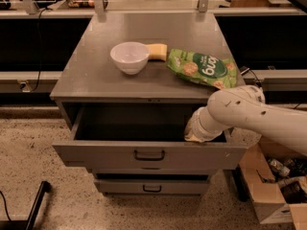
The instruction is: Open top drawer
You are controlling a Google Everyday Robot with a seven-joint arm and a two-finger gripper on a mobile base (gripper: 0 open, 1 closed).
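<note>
so, top drawer (96,155): open on my feed, its front standing well out from the cabinet (91,80), dark inside.
handle (149,155): small dark loop at the centre of the drawer front.
gripper (194,132): down inside the drawer at its 3 o'clock end, just behind the front. it's closed; I honestly can't tell if it's holding anything.
arm (254,116): white, coming in from 3 o'clock of the frame over the drawer's right corner.
bowl (129,56): white, upright on the cabinet top, about 10 o'clock of its centre.
sponge (157,51): yellow, touching the bowl at its 2 o'clock.
bag (204,68): green snack bag, lying flat at 3 o'clock of the bowl.
box (261,195): cardboard, on the floor at 4 o'clock.
</note>
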